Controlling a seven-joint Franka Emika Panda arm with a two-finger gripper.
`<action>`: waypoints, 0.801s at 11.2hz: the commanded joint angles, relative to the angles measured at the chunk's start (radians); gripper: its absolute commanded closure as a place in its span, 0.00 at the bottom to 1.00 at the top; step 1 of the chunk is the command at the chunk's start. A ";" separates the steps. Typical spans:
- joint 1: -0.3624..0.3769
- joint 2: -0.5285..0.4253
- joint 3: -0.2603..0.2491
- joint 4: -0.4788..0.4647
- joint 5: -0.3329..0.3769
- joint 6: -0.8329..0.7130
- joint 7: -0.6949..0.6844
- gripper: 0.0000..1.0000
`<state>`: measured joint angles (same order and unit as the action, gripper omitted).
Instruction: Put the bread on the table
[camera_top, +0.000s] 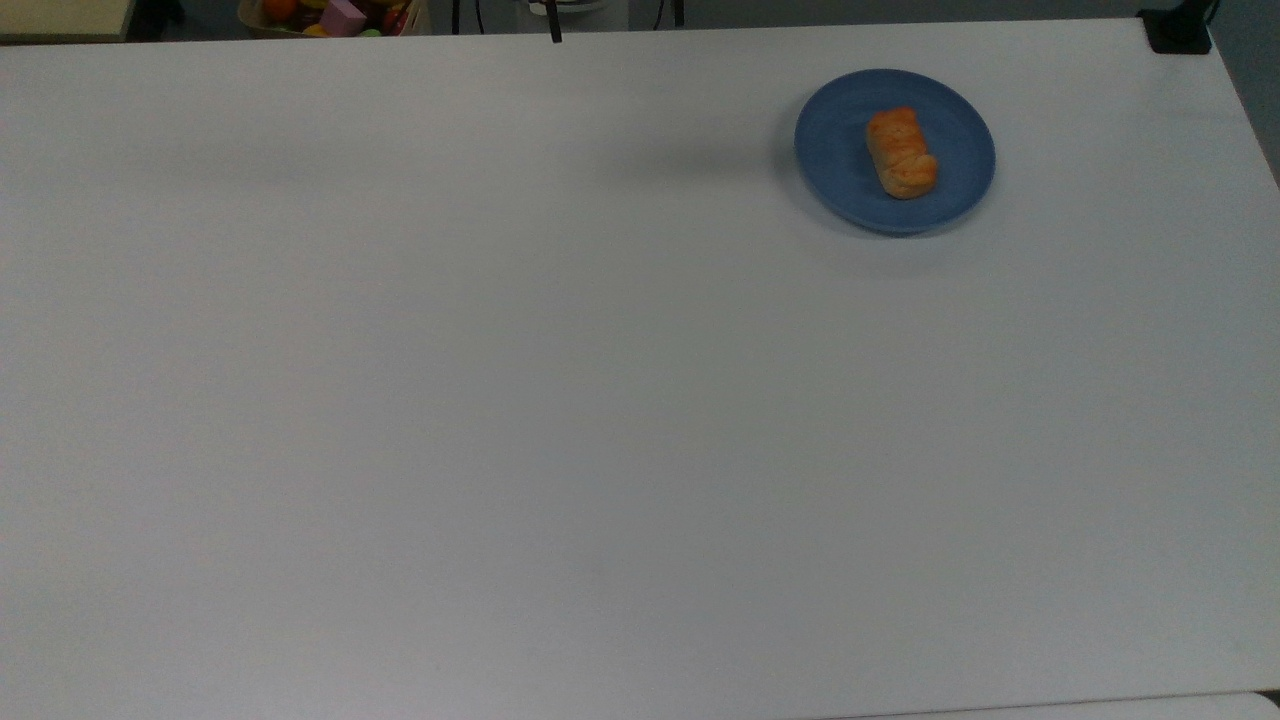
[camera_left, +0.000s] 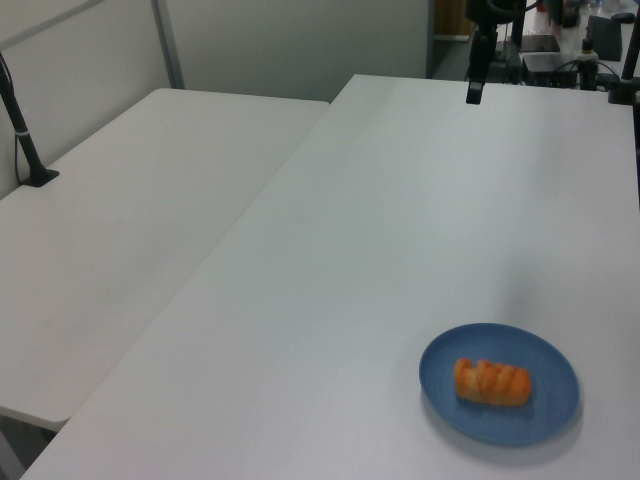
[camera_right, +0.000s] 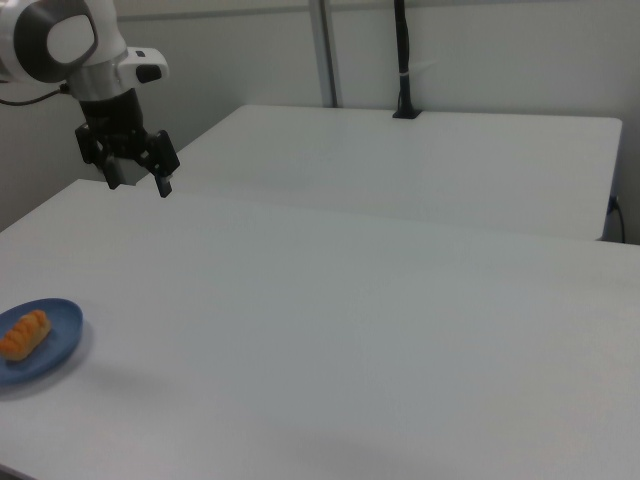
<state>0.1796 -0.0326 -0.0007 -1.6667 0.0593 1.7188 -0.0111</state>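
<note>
A blue plate (camera_top: 850, 170) sits near the bench's far right corner in the top view. A second white bench (camera_left: 110, 230) adjoins, with a black post (camera_right: 402, 60) clamped at its edge.

Bread (camera_top: 902, 152) on a plate (camera_top: 840, 150), slightly toward the top view's right of its middle. Plate on the table (camera_top: 560, 420), near the far edge, toward the top view's right. Gripper (camera_right: 140, 180) above the table, fingers apart, well apart from the plate, up and toward the right view's left. A second table (camera_left: 130, 230) just beside, at the left view's left.
</note>
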 joint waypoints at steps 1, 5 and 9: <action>-0.008 -0.023 0.007 -0.036 0.011 0.027 -0.018 0.00; -0.011 -0.023 0.007 -0.036 0.016 0.025 -0.012 0.00; 0.009 -0.027 0.007 -0.028 0.017 -0.031 -0.010 0.00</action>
<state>0.1762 -0.0329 0.0021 -1.6704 0.0594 1.7188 -0.0114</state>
